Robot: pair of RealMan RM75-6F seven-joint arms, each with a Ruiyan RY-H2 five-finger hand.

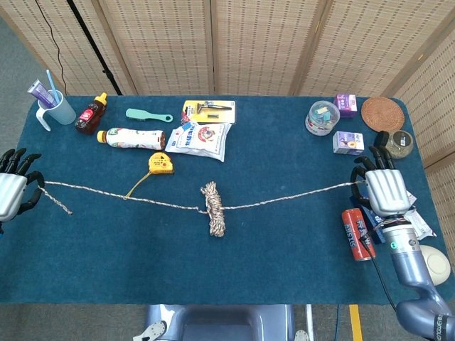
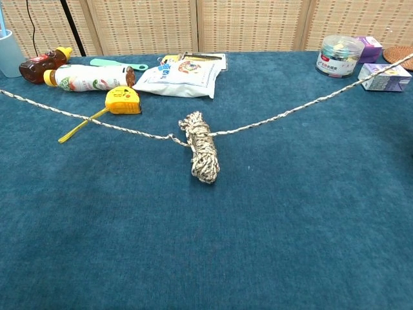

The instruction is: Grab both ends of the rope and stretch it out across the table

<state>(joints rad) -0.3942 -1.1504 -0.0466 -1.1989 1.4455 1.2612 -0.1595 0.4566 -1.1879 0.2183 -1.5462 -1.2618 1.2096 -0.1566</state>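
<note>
Speckled rope (image 1: 212,207) runs across the blue tabletop (image 1: 284,256) from edge to edge, its coiled bundle still wound at the centre. Only the head view shows the left hand (image 1: 14,186) and right hand (image 1: 384,188), each gripping a rope end; the chest view shows just the strands leaving frame.

No lettering can be made out for certain in either view. The red can (image 1: 357,234) near the right edge carries white characters along its side, too small to make out. The white snack bag (image 2: 182,75) at the far middle shows a round cartoon picture and blue print that stays blurred. The white bottle (image 2: 90,77) at the far left has a coloured label whose words are illegible.
</note>
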